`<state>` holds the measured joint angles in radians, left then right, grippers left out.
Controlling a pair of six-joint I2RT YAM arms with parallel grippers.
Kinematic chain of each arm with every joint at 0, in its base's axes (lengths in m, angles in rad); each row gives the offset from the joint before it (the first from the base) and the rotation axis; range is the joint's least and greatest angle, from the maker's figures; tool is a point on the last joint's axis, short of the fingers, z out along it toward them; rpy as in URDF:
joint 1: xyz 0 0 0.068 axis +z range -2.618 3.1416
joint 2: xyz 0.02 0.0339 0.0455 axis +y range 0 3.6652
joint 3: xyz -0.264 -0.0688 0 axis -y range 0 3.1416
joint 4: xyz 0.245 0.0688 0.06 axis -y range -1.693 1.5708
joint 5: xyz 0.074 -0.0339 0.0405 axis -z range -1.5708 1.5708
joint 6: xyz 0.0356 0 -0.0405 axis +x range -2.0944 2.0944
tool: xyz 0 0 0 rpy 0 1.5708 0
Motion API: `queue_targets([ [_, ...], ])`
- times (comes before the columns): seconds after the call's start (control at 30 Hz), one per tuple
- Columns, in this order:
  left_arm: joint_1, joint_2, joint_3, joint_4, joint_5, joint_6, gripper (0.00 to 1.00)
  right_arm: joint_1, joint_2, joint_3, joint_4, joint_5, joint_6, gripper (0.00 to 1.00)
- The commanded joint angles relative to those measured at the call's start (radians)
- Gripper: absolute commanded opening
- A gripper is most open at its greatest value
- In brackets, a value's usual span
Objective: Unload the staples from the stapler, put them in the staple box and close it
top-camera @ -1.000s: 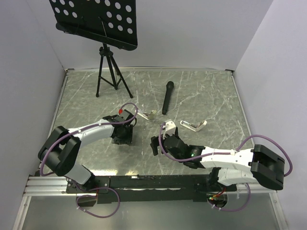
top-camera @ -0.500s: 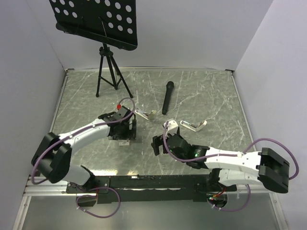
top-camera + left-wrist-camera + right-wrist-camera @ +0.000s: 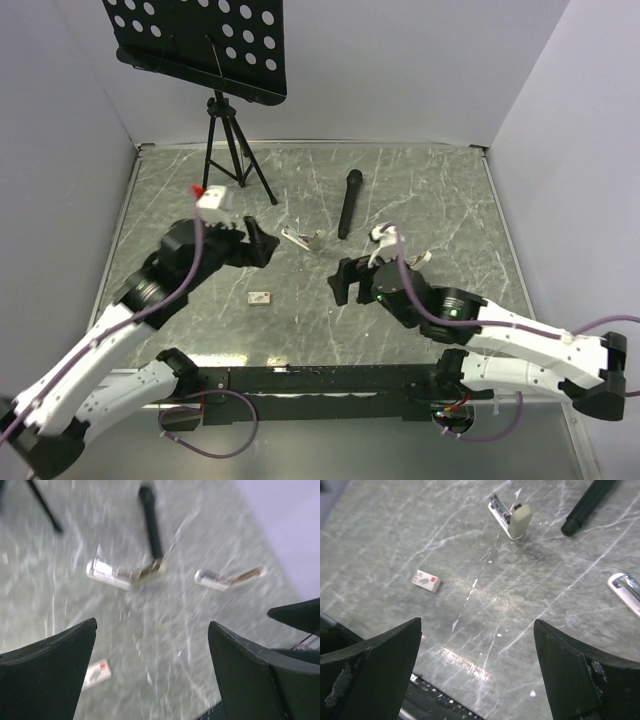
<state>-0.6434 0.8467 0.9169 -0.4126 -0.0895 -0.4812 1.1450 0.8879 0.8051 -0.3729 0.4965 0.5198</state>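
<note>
Two open silver staplers lie on the grey marble table. One with a cream end [image 3: 303,238] is left of centre; it also shows in the left wrist view [image 3: 125,575] and the right wrist view [image 3: 510,520]. The other lies to its right, also in the left wrist view [image 3: 227,577] and at the edge of the right wrist view [image 3: 625,592]. A small white block with a red mark [image 3: 260,297] [image 3: 97,672] [image 3: 426,580] lies alone on the table. My left gripper [image 3: 262,243] [image 3: 152,670] and right gripper [image 3: 345,283] [image 3: 477,670] are raised, open and empty.
A black microphone [image 3: 348,203] [image 3: 151,522] [image 3: 590,502] lies behind the staplers. A black music stand on a tripod [image 3: 225,150] stands at the back left. White walls close the table on three sides.
My left gripper has lifted off the spot by the white block and swung up, leaving the block on the table. My right gripper has risen and moved right.
</note>
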Motion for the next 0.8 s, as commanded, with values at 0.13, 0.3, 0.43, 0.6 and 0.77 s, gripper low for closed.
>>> queue_targets([
  [0.13,-0.006,-0.274,-0.174,0.231,0.039,0.110,0.97,-0.001,-0.145,0.108,-0.179,-0.012,0.051,1.00],
  [0.3,-0.004,-0.330,-0.198,0.248,0.093,0.106,0.97,-0.001,-0.187,0.066,-0.121,-0.039,0.057,1.00],
  [0.43,-0.004,-0.347,-0.202,0.247,0.060,0.099,0.97,-0.001,-0.164,0.078,-0.116,-0.030,0.054,1.00],
  [0.6,-0.006,-0.344,-0.208,0.251,0.100,0.104,0.97,-0.001,-0.132,0.109,-0.132,0.005,0.046,1.00],
  [0.77,-0.006,-0.342,-0.205,0.251,0.109,0.107,0.97,-0.001,-0.132,0.117,-0.126,0.016,0.028,1.00],
])
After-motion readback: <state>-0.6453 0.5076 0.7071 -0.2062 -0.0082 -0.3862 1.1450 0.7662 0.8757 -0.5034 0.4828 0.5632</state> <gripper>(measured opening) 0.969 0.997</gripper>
